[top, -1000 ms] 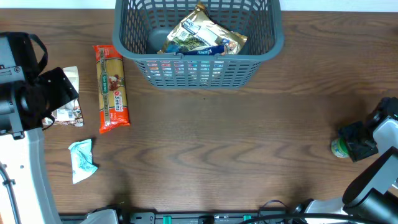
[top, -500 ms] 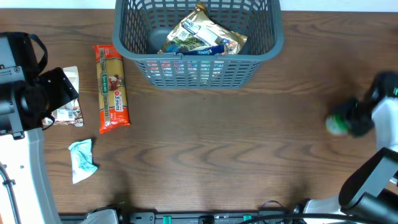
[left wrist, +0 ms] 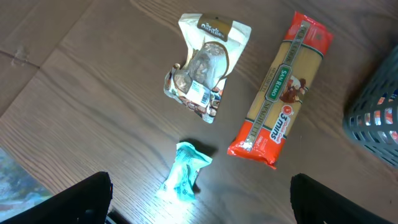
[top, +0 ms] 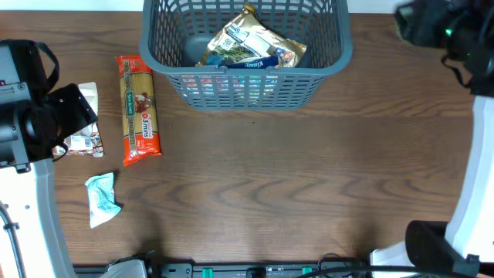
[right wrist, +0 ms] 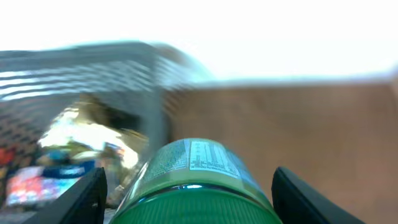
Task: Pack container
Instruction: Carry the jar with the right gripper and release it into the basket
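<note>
Right wrist: right pincer grips green-lidded jar near container.

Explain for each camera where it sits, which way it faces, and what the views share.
Overhead: above the table, facing straight down on the container; both arms show.
Left wrist: on the left arm, facing down at the pasta packet; left claw fingertips show.
Right wrist: on the right arm, facing the container; right claw grips a green-lidded jar.
All three share the container.
</note>
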Controlling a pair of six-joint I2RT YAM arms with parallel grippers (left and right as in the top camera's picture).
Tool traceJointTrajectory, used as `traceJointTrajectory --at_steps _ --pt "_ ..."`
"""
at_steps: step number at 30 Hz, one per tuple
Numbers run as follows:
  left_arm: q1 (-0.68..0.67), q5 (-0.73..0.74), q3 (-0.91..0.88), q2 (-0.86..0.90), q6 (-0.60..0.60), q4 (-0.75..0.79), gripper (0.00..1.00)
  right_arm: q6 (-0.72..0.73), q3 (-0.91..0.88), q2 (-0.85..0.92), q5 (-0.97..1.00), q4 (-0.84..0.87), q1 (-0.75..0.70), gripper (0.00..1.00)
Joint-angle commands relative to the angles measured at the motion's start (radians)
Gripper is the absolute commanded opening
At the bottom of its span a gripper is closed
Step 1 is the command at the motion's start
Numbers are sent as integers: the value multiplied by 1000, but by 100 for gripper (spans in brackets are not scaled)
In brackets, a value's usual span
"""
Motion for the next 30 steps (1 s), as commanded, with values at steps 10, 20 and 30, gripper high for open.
traceJointTrajectory --at_steps 10,20,30 --pt "5 -1 16 5 13 -4 91 -403 58 189 143 177 292 1" --pt "5 -1 16 5 13 -10 91 -348 58 453 97 248 308 1" --pt "5 -1 16 5 13 -11 91 -309 58 609 70 152 309 58"
